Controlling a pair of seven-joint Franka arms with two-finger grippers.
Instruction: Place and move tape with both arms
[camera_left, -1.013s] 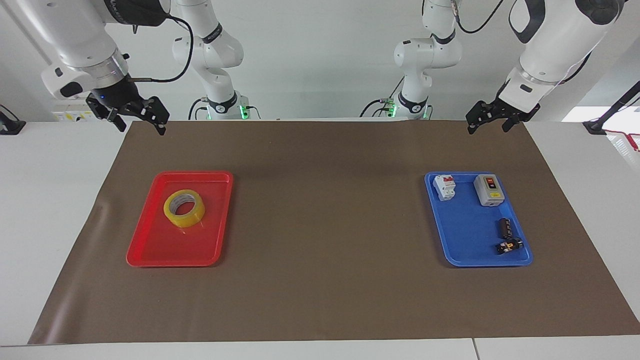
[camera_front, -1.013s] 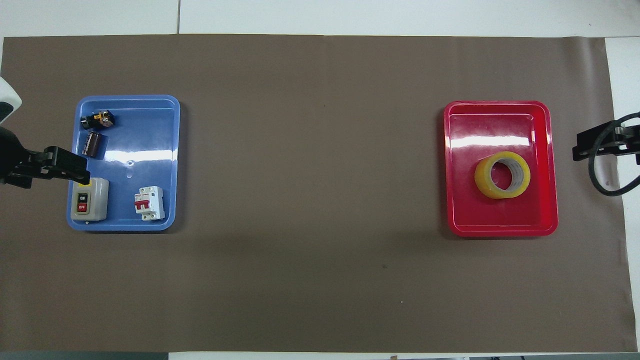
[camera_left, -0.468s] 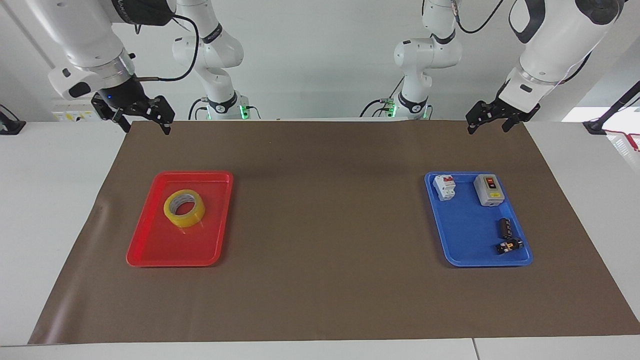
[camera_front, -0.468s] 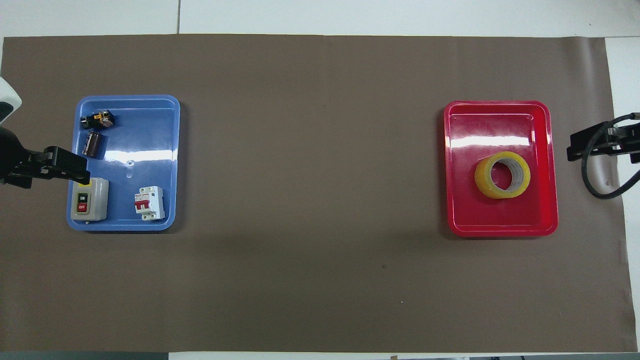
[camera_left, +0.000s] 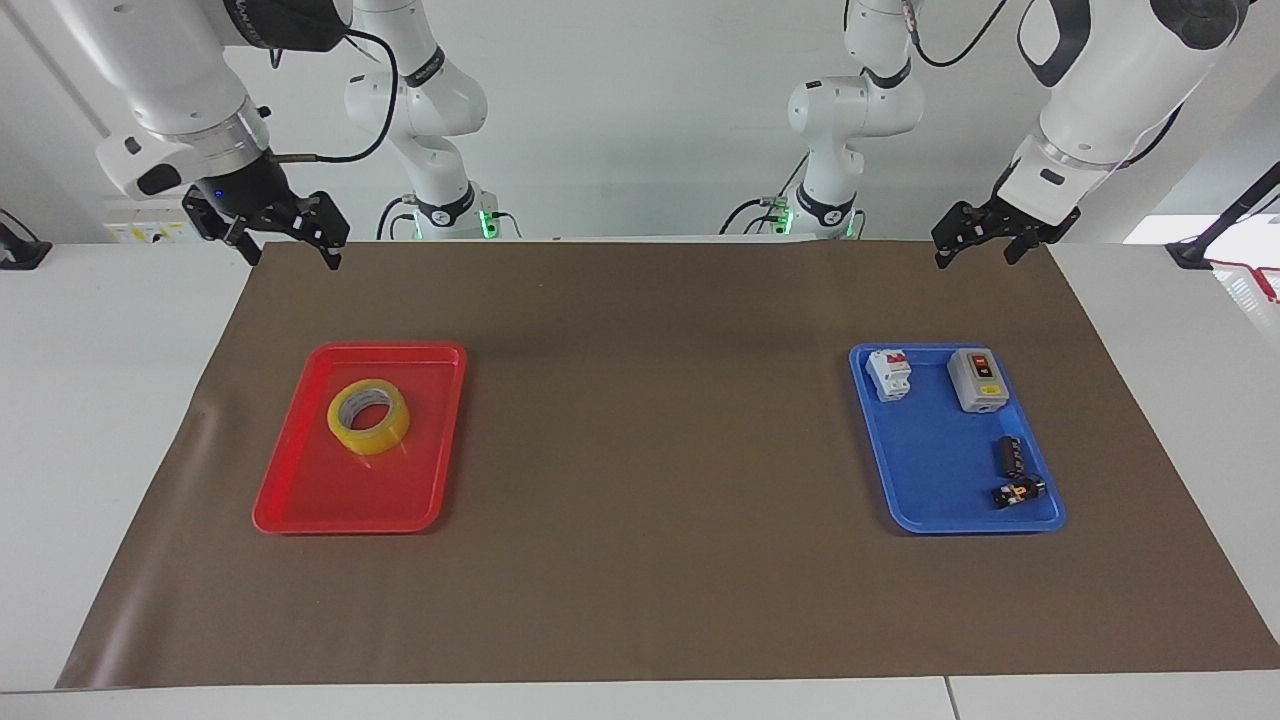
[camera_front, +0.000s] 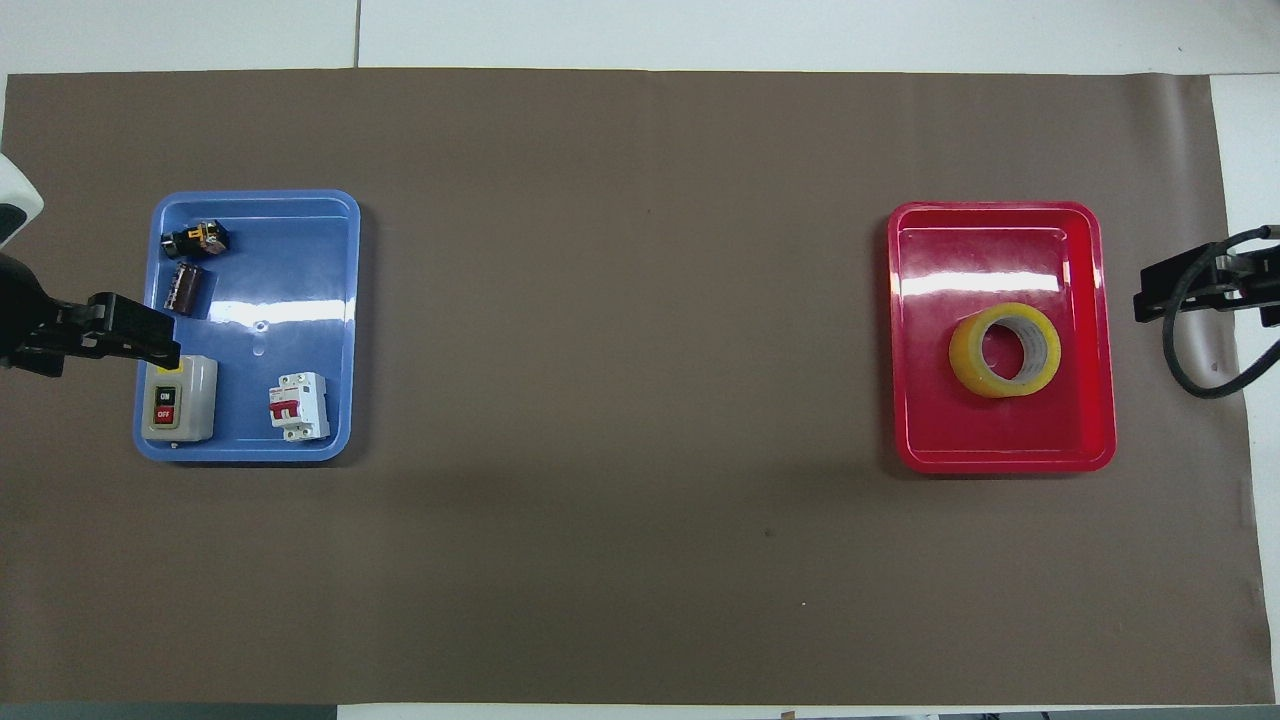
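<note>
The tape (camera_left: 369, 417) (camera_front: 1005, 350) is a yellow translucent roll with a pale core. It lies flat in the red tray (camera_left: 300, 520) (camera_front: 1000, 462) toward the right arm's end of the table. My right gripper (camera_left: 290, 256) hangs open and empty over the brown mat's edge at the right arm's end, apart from the tray. My left gripper (camera_left: 975, 256) hangs open and empty over the mat edge at the left arm's end, above the side of the blue tray (camera_left: 940, 480) (camera_front: 300, 260).
The blue tray holds a white breaker (camera_left: 889, 374), a grey on/off switch box (camera_left: 977, 379) and two small dark parts (camera_left: 1012, 470). A brown mat (camera_left: 650, 450) covers the table between the trays.
The right gripper has shifted a little toward the table's middle since a second ago. The left arm, tape and trays have not moved.
</note>
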